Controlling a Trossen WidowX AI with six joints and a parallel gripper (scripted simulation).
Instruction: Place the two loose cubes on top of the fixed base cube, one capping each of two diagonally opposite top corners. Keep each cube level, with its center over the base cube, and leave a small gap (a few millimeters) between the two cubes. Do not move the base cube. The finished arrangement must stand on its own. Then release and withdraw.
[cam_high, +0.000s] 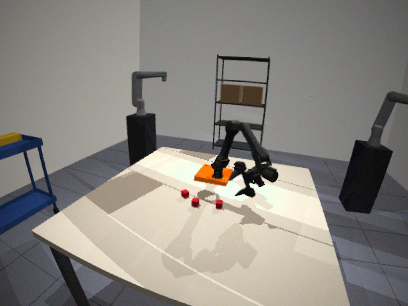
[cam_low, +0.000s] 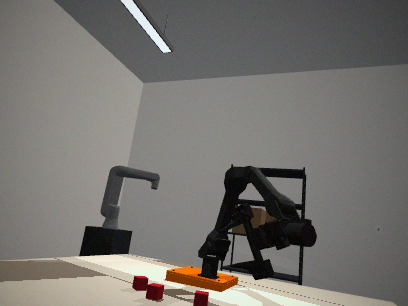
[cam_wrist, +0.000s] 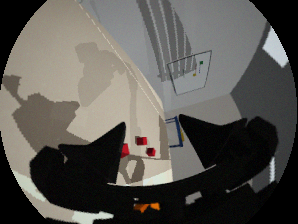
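Note:
Three small red cubes of like size stand apart on the table. The left cube (cam_high: 185, 193) (cam_low: 140, 283) (cam_wrist: 151, 151) and the middle cube (cam_high: 195, 202) (cam_low: 155, 291) (cam_wrist: 142, 141) are close together. The right cube (cam_high: 219, 204) (cam_low: 201, 298) (cam_wrist: 124, 150) stands farther off, partly hidden by a finger in the wrist view. Which one is the fixed base, I cannot tell; none is stacked. My gripper (cam_high: 239, 181) (cam_low: 251, 242) (cam_wrist: 152, 120) is wide open and empty, raised above the table, to the right of the cubes in the top and exterior views.
The orange base plate (cam_high: 202, 174) (cam_low: 180, 275) of my arm lies behind the cubes. The table (cam_high: 125, 240) carries shadows of the arm. A blue cart (cam_high: 30, 212) stands off the table's left side; a shelf and two grey arms on black pedestals stand beyond the table.

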